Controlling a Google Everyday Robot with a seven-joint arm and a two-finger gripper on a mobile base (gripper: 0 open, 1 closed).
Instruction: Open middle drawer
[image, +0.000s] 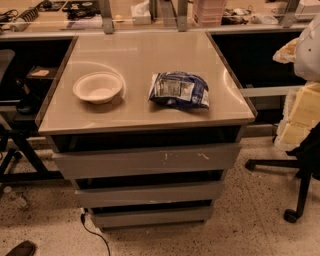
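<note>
Pincer is partly in the camera view, at the right edge, wide open and holding nothing.

Seen from above and in front, a grey cabinet fills the middle of the scene. Its flat top serves as the table (140, 112), pale and glossy. A white bowl (98, 87) sits upright on the left half of it. A crumpled blue and white bag (179, 90) lies on the right half, well apart from the bowl.

Below the table hang three grey fronts, one under another. The top front (125, 161) is the tallest and widest and bears pale scratch marks right of its centre. The middle drawer (150, 194) lies just beneath it, a plain, handle-less strip. A dark gap runs above it and another below. It looks pushed in, in line with its neighbours, though a slight opening cannot be ruled out from this angle. The bottom front (150, 216) is the shortest and narrowest, close to the floor.

A black cable (95, 235) trails over the speckled floor (250, 225) from the cabinet's lower left corner. To the right stands the wheeled base of an office chair (298, 186), with yellow foam blocks (300, 115) above it. A cluttered counter (60, 20) runs along the back.
</note>
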